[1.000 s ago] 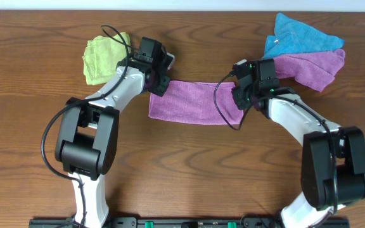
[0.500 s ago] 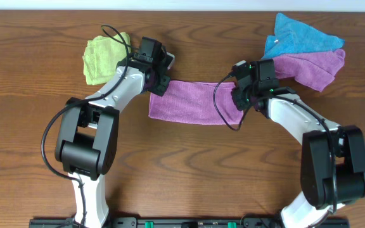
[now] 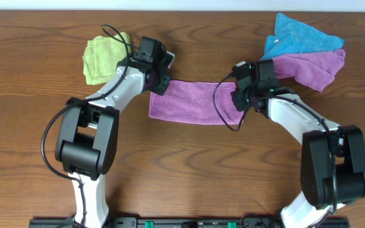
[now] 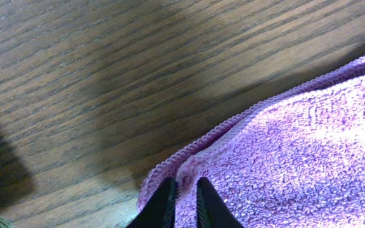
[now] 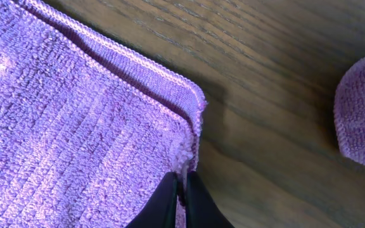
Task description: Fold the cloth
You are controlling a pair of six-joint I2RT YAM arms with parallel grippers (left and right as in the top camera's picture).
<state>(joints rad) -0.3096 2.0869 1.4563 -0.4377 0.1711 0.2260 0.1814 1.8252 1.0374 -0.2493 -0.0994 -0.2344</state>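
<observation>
The magenta-purple cloth [image 3: 192,104] lies on the wooden table as a long folded strip between the two arms. My left gripper [image 3: 157,85] sits at the strip's upper left corner; in the left wrist view its fingers [image 4: 185,201] are shut on the doubled hemmed edge of the cloth [image 4: 284,145]. My right gripper [image 3: 241,101] sits at the strip's right end; in the right wrist view its fingers [image 5: 182,196] pinch the right edge of the cloth [image 5: 75,126] just below its layered corner. No white label shows on this cloth.
A lime-green folded cloth [image 3: 103,57] lies at the back left, close to the left arm. A blue cloth [image 3: 303,35] and a rumpled purple cloth [image 3: 312,66] lie at the back right; the purple one shows in the right wrist view [image 5: 363,120].
</observation>
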